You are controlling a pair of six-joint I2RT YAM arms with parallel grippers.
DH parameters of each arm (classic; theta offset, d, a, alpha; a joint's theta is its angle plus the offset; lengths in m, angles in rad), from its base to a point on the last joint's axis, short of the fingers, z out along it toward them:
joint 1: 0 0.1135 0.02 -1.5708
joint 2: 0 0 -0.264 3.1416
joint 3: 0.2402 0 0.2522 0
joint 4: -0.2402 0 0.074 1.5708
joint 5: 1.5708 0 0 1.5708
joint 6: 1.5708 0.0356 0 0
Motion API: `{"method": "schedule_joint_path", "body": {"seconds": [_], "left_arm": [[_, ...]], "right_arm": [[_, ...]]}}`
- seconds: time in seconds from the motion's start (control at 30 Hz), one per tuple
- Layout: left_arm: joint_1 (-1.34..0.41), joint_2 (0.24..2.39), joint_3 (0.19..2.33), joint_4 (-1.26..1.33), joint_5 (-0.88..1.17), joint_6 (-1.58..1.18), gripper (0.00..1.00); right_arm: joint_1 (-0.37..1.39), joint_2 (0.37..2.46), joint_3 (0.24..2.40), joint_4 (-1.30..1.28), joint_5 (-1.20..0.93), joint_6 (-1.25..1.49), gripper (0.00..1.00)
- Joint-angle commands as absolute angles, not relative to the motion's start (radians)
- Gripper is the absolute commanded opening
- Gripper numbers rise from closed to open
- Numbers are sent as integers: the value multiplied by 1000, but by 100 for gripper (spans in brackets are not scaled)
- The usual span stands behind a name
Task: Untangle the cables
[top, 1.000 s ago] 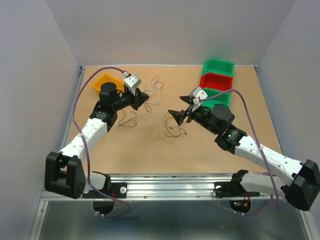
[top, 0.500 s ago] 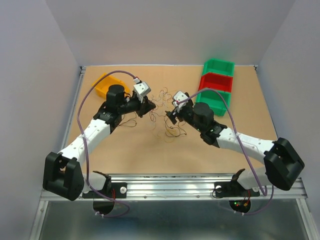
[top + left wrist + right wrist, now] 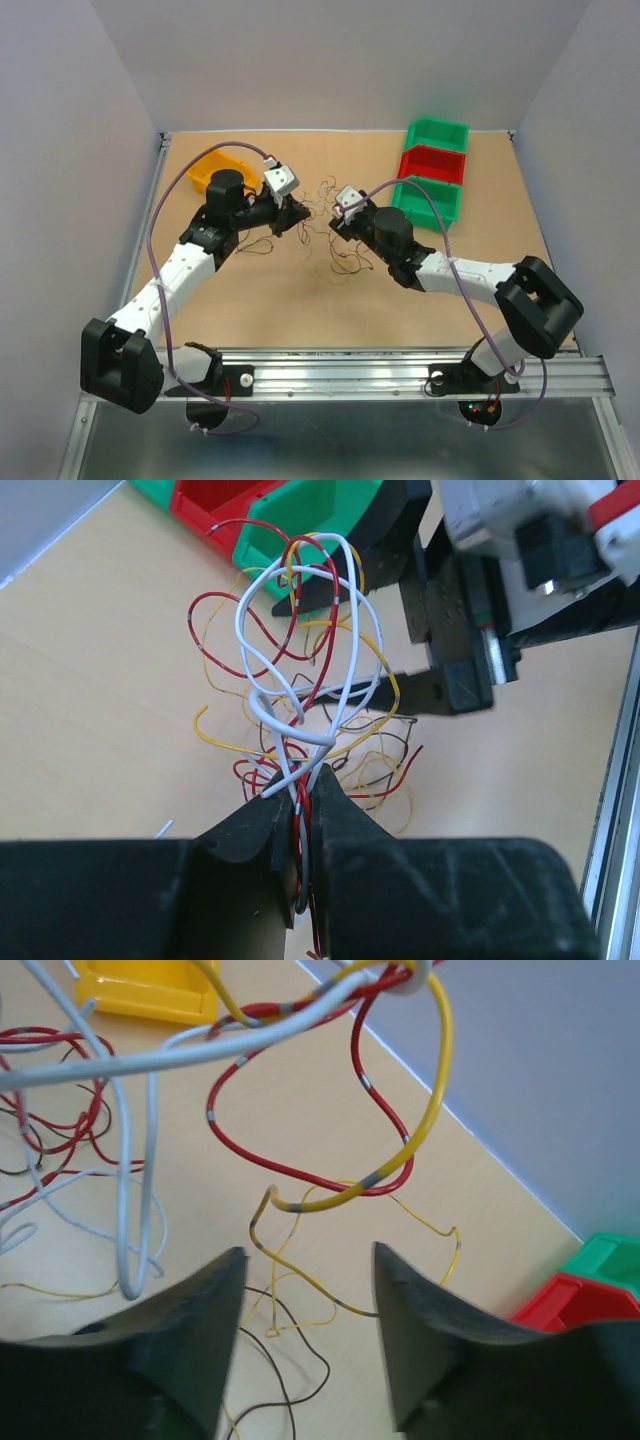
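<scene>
Cables (image 3: 262,702), thin glossy red, white and yellow loops, hang tangled above the table (image 3: 300,300), pinched in the left gripper (image 3: 300,788). The right gripper (image 3: 308,1255) has swung in close beside them, matte black jaws apart, gripping nothing.

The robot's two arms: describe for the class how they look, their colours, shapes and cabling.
The left arm and right arm have white tube-like links between chunky black joints. A purple cable loops along each. Each wrist carries a pale grey camera block. The left end effector and right end effector have black, tapering fingers.
</scene>
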State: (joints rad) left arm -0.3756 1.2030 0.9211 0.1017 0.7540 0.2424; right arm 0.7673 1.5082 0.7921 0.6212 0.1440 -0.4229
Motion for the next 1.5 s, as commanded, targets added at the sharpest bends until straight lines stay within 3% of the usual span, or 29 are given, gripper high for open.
{"method": "schedule_joint_path", "body": {"seconds": [0.0,0.13,0.2,0.33,0.4,0.5,0.63,0.77,1.03,1.2,1.33,1.37,1.43,1.47], "left_arm": [[-376,1166,974,103,781,262,5],[-376,1154,956,139,710,250,5],[-376,1157,953,144,686,247,5],[-376,1169,953,173,560,216,5],[-373,1166,933,239,283,160,5],[-341,1169,908,296,83,126,5],[-259,1222,949,278,64,63,4],[-219,1252,957,288,9,31,2],[-213,1314,976,295,-64,37,1],[-213,1384,992,279,232,90,2],[-216,1430,999,273,435,135,26],[-219,1433,999,273,458,143,46],[-221,1436,997,275,469,150,71],[-222,1436,997,275,474,149,76]], "right_arm": [[769,1554,811,790,232,-456,48],[767,1562,812,813,258,-439,24],[769,1545,792,819,261,-411,0],[758,1484,743,883,288,-347,1],[735,1430,718,893,311,-278,1],[691,1364,692,897,325,-203,0],[661,1217,649,896,408,-94,1],[658,1076,603,897,633,-3,0],[658,859,554,855,600,45,1],[660,851,701,649,413,66,0],[658,913,840,546,318,97,0],[660,934,859,531,301,101,0],[658,972,937,491,272,113,1],[658,988,972,470,234,120,0]]}}
